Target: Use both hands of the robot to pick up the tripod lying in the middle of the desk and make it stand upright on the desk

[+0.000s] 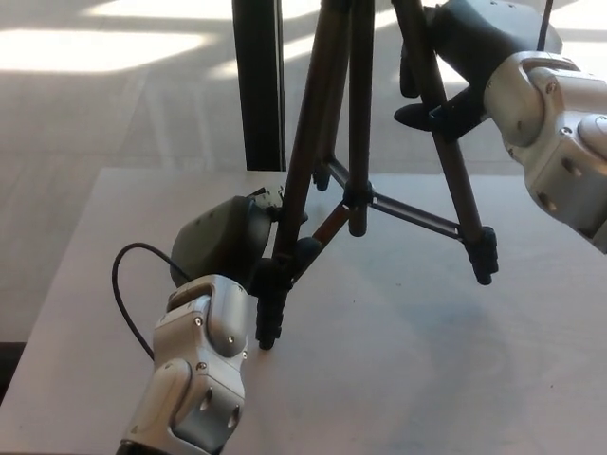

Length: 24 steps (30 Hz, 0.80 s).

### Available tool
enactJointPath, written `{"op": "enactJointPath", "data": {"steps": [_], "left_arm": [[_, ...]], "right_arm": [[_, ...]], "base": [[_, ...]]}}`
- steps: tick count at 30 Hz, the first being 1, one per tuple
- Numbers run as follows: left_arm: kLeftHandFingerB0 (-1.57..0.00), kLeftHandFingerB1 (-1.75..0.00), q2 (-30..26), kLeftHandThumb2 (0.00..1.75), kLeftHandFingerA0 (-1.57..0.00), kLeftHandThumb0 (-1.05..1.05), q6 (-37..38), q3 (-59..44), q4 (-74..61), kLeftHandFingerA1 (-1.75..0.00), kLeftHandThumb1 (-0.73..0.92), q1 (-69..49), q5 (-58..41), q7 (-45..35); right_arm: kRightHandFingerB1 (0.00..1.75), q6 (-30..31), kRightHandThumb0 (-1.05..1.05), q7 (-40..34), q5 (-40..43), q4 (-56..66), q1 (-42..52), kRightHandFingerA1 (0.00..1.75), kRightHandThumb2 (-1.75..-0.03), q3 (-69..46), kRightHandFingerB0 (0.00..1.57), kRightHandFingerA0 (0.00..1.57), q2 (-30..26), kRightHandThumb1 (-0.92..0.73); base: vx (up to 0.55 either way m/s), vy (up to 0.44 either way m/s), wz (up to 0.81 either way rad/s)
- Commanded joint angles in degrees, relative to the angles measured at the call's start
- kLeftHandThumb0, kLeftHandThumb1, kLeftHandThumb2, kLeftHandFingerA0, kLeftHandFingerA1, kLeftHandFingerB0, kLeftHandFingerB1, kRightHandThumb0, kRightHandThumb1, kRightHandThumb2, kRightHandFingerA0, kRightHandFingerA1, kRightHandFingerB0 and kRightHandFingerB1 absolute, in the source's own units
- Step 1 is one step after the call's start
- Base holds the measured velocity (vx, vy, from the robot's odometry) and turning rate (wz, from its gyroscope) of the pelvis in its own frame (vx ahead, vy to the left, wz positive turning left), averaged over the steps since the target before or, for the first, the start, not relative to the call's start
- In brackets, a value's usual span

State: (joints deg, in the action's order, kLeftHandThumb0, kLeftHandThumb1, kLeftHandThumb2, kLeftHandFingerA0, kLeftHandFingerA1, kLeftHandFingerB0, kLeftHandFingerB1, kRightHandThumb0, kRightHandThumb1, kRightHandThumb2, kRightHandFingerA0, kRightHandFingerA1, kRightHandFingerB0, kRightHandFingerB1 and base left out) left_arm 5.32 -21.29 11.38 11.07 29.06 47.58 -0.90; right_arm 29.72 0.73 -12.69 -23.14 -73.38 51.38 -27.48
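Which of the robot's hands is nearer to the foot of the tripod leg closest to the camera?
Left. The left hand grips that leg just above its foot. The right hand holds another leg high up, far from that foot.

I've got the tripod point(356, 190) standing on the desk point(417, 379), legs spread, top out of frame. My left hand point(232, 242) is wrapped around the near-left leg low down, its foot touching the desk. My right hand point(455, 57) grips the right leg high up; that foot sits close to the desk surface. A black cable point(128, 289) loops off my left wrist.
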Motion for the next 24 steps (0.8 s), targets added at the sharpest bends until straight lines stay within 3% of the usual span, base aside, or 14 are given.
{"op": "enactJointPath", "data": {"steps": [1,4,6,7,10,12,17,19,21,22,23,24], "left_arm": [[-0.68,-0.65,-1.51,0.74,-0.83,-0.23,-1.08,2.33,-2.41,-1.29,0.64,-5.45,-1.37,0.15],[-0.68,-0.65,-1.73,0.77,-0.86,-0.25,-1.69,2.61,-2.59,-1.46,0.65,-5.8,-1.3,-0.06],[-0.66,-0.64,-2.28,0.75,-0.86,-0.24,-1.47,2.89,-2.77,-1.35,0.61,-6.23,-1.12,0.1],[-0.67,-0.64,-2.73,0.72,-0.8,-0.24,-1.18,3.0,-2.85,-1.28,0.64,-6.27,-1.23,-0.18],[-0.66,-0.63,-3.47,0.72,-0.81,-0.25,-2.49,3.34,-3.17,-1.42,0.65,-5.69,-1.1,-1.8],[-0.64,-0.64,-3.94,0.74,-0.82,-0.27,-4.15,3.8,-3.5,-1.38,0.64,-5.09,-0.85,-3.67],[-0.69,-0.69,-4.06,0.75,-0.85,-0.27,-4.47,4.13,-3.47,-1.39,0.62,-5.06,-2.0,-3.22],[-0.7,-0.68,-4.22,0.73,-0.8,-0.27,-4.88,4.07,-3.64,-1.33,0.63,-4.94,-2.86,-4.18],[-0.67,-0.65,-4.74,0.77,-0.85,-0.26,-5.59,4.69,-3.62,-1.41,0.64,-4.73,-2.39,-5.15],[-0.67,-0.65,-4.95,0.77,-0.85,-0.26,-5.72,4.93,-3.75,-1.41,0.64,-4.74,-2.25,-5.36],[-0.67,-0.61,-5.45,0.77,-0.83,-0.25,-6.19,5.09,-4.15,-1.3,0.65,-4.59,-2.49,-6.56],[-0.65,-0.62,-5.66,0.79,-0.82,-0.24,-6.57,5.28,-4.24,-1.32,0.65,-4.42,-2.66,-7.35]], "right_arm": [[1.54,-2.47,-0.27,-1.91,-15.26,5.58,5.93,1.75,-0.88,2.64,0.66,0.87,-2.68,-0.59],[1.51,-1.36,-0.27,0.59,-14.28,5.96,6.69,1.75,-0.87,2.04,0.64,0.85,-2.66,-0.61],[1.42,0.54,-0.3,1.97,-14.82,5.4,7.09,1.73,-0.82,2.51,0.69,0.85,-2.36,-0.69],[1.52,1.4,-0.28,2.12,-15.03,5.12,7.39,1.75,-0.85,2.46,0.69,0.86,-2.19,-0.69],[1.54,1.72,-0.29,2.2,-14.81,4.67,8.08,1.75,-0.84,1.62,0.71,0.88,-1.97,-0.72],[1.55,0.34,-0.26,1.56,-14.11,4.76,9.54,1.75,-0.91,0.13,0.71,0.88,-2.23,-0.67],[1.58,0.02,-0.28,2.54,-15.04,4.2,11.28,1.75,-0.85,-1.34,0.65,0.87,-2.33,-0.69],[1.49,0.88,-0.29,4.7,-16.33,3.51,10.79,1.75,-0.8,-0.41,0.69,0.87,-2.42,-0.73],[1.28,2.91,-0.32,6.56,-16.63,2.51,10.16,1.71,-0.74,0.17,0.7,0.86,-1.79,-0.74],[1.28,2.95,-0.32,7.17,-16.35,2.27,10.07,1.71,-0.74,0.05,0.7,0.86,-1.74,-0.74],[0.91,3.36,-0.36,8.53,-15.97,0.16,9.23,1.55,-0.73,0.17,0.7,0.84,-1.15,-0.75],[0.71,3.38,-0.37,10.87,-15.81,-1.02,8.29,1.54,-0.71,0.76,0.66,0.82,-1.16,-0.79]], "base": [[0.0,0.0,0.0],[0.0,0.0,0.0],[0.0,0.0,0.0],[0.0,0.0,0.0],[0.0,0.0,0.0],[0.0,0.0,0.0],[0.0,0.0,0.0],[0.0,0.0,0.0],[0.0,0.0,0.0],[0.0,0.0,0.0],[0.0,0.0,0.0],[0.0,0.0,0.0]]}}
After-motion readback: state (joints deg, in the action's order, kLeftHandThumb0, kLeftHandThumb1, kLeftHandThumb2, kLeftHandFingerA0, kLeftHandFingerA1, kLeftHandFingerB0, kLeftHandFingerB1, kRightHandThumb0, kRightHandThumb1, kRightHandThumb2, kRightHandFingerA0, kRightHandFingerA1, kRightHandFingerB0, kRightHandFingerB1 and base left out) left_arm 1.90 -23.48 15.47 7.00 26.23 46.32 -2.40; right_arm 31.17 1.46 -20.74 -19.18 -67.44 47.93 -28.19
